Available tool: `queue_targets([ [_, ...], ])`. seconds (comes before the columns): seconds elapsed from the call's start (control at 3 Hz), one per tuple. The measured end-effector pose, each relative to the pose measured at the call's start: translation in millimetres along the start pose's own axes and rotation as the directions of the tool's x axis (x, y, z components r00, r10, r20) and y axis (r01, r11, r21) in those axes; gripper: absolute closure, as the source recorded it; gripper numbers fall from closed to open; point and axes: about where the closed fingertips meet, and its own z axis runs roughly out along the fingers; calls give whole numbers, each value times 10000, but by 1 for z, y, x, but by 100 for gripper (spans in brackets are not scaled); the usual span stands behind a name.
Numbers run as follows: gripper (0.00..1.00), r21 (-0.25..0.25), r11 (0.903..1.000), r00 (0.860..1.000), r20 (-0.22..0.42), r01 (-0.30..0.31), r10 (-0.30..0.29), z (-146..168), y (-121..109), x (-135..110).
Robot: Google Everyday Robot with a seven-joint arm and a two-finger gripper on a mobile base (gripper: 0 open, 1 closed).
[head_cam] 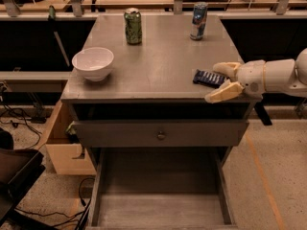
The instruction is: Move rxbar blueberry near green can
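Note:
The rxbar blueberry (208, 77), a flat dark navy bar with white lettering, lies near the front right edge of the grey table (158, 56). The green can (133, 26) stands upright at the back of the table, left of centre. My gripper (218, 82) reaches in from the right at the table's front right corner. Its pale fingers are spread open on either side of the bar's right end, one behind it and one in front. The bar rests on the table.
A white bowl (93, 63) sits at the left side of the table. A slim blue-and-silver can (198, 21) stands at the back right. Below the tabletop a drawer (160, 134) is closed and a lower drawer (160, 190) is pulled out.

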Motion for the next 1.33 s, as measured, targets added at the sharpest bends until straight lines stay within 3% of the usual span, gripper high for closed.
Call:
queue_targets([
  [1.0, 12, -6, 10000, 10000, 1, 0, 0, 0, 0, 0],
  [1.33, 0, -11, 10000, 10000, 2, 0, 0, 1, 0, 0],
])
